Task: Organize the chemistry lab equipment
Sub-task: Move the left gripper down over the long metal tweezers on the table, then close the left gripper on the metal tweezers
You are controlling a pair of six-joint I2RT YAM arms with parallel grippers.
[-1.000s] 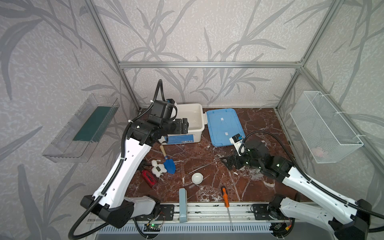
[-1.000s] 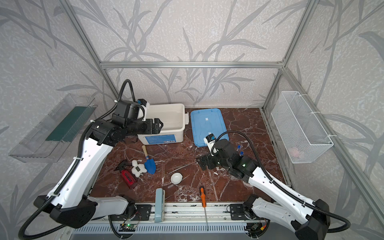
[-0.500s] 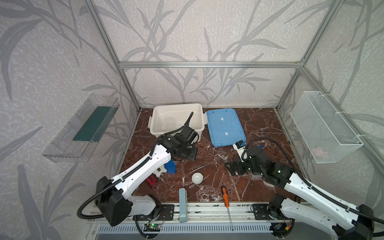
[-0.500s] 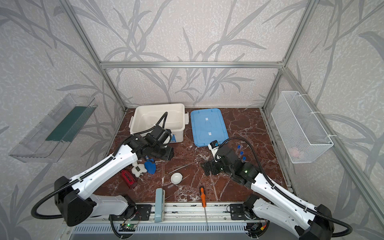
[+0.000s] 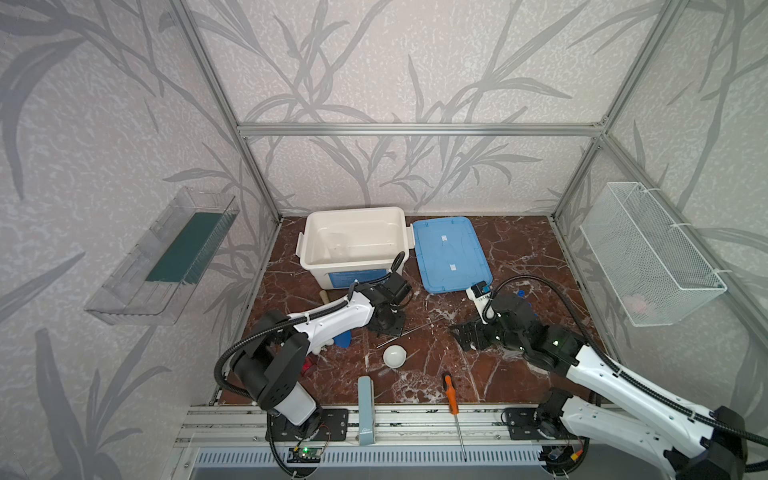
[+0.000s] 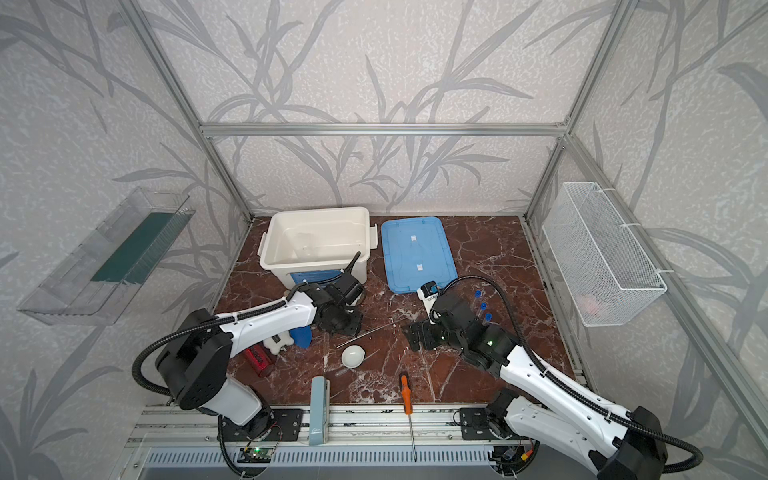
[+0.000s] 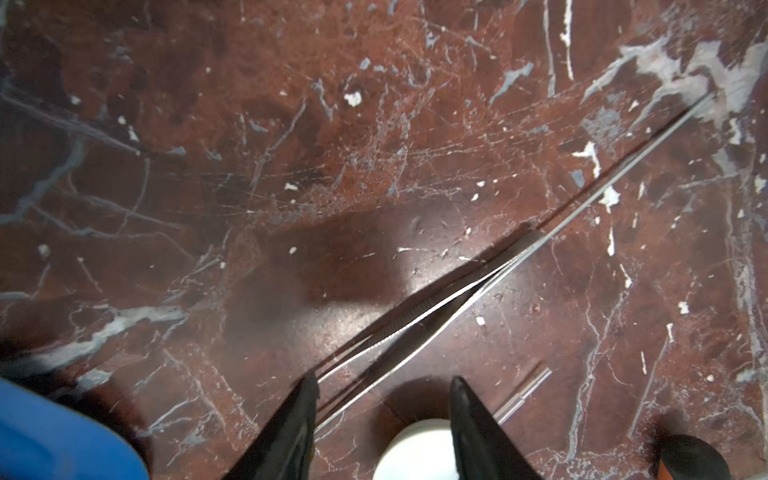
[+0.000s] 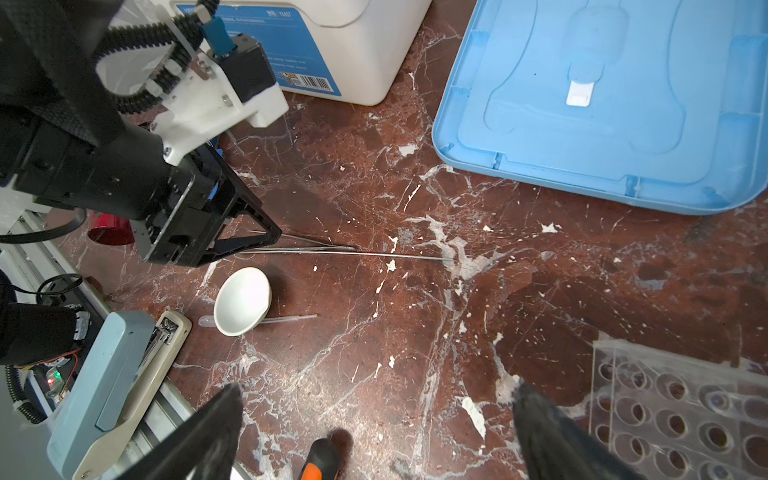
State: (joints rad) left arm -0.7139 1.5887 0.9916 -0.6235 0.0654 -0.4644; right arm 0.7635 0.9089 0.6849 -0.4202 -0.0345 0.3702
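Two thin metal rods [image 5: 409,330] [image 6: 370,331] [image 8: 345,252] lie on the marble floor, one of them a pair of tweezers [image 7: 415,316]. My left gripper [image 5: 387,325] [image 6: 345,328] [image 7: 384,384] is down over their near end. Its fingers stand partly apart, and the rods run just inside one fingertip [image 7: 309,388]. The small white dish [image 5: 394,356] [image 6: 353,356] [image 8: 242,300] sits just beside it. My right gripper [image 5: 465,338] [image 6: 417,338] [image 8: 376,399] hangs wide open and empty next to the clear tube rack [image 8: 681,415]. Blue-capped test tubes [image 6: 483,305] stand behind its arm.
A white bin [image 5: 353,216] and its blue lid [image 5: 451,253] lie at the back. An orange-handled screwdriver [image 5: 451,392], a grey-blue stapler-like tool [image 5: 365,399], a blue trowel [image 6: 301,336] and a red object [image 6: 257,359] lie toward the front. A thin clear tube [image 8: 286,319] lies under the dish.
My left arm has swung from over the white bin down to the floor at the rods, and its jaws have narrowed. The right gripper has shifted only slightly.
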